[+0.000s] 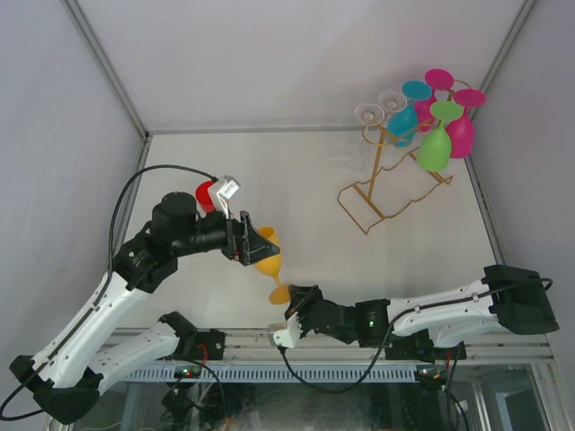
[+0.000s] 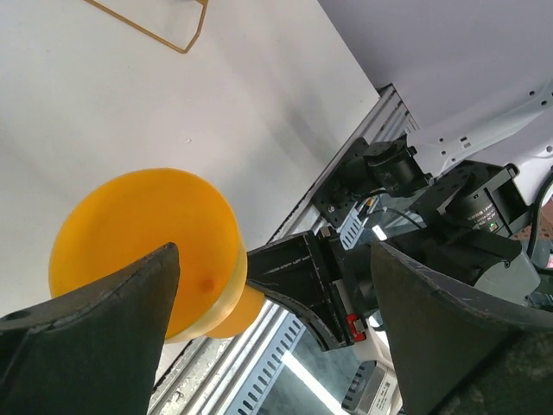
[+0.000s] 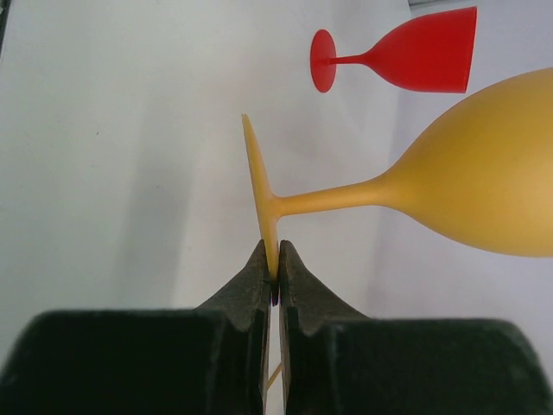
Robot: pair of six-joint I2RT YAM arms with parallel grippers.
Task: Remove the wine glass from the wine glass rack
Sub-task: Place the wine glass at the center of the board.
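Note:
A yellow wine glass is held off the table near the front edge, apart from the gold wire rack. My right gripper is shut on the rim of its foot, seen edge-on in the right wrist view with the stem and bowl reaching right. My left gripper is open with its jaws wide either side of the bowl. One finger is against the bowl and the other stands well apart. The rack still carries several glasses, among them teal, green and magenta.
A red wine glass stands upright on the table behind my left wrist, also visible in the right wrist view. The rack's base corner shows in the left wrist view. A slotted metal rail runs along the table's front edge.

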